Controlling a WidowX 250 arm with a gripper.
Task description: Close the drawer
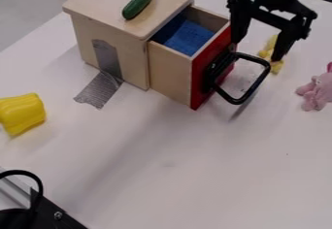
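The wooden box [110,34] stands in the upper middle with its drawer [170,73] pulled out toward the right. Blue lining shows inside the drawer, and its red front [200,81] carries a black loop handle [264,80]. Beyond the drawer front, at the upper right, my gripper [257,50] hangs with its two fingers spread apart and nothing held between them. Its left finger is close to the top edge of the red front; whether they touch I cannot tell.
A green cucumber [138,3] lies on the box top. Grey tape [100,89] runs from the box onto the table [162,174]. A yellow object [23,113] sits left, a yellow toy [275,67] by the gripper, a pink toy [318,91] right.
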